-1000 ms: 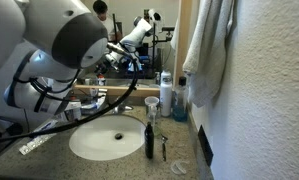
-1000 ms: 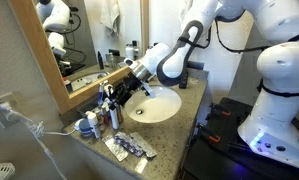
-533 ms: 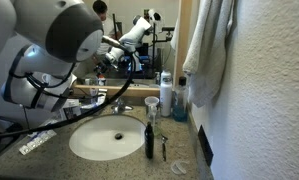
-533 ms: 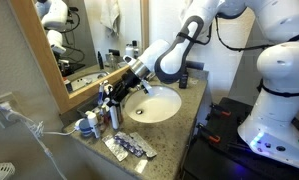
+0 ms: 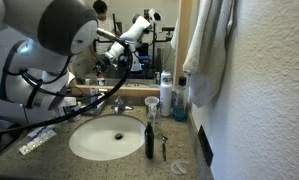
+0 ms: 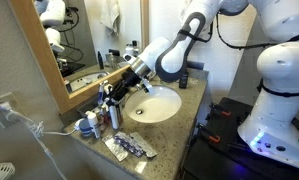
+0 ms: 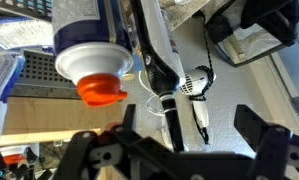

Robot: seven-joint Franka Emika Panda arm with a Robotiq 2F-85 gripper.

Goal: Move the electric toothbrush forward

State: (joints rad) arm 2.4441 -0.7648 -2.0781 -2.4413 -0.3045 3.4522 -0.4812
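Note:
The electric toothbrush is dark and slim and stands upright on the counter by the mirror. It also shows in an exterior view and in the wrist view. My gripper hangs above the items by the mirror, just above the toothbrush. In the wrist view my gripper is open and empty, with its dark fingers on either side of the toothbrush's lower end.
A bottle with an orange cap is close to the left finger. A white object shows beside the toothbrush. A cup, bottles, a faucet, a hanging towel and blister packs crowd the counter.
The arm has risen a little. The gripper stays open and the toothbrush has not moved.

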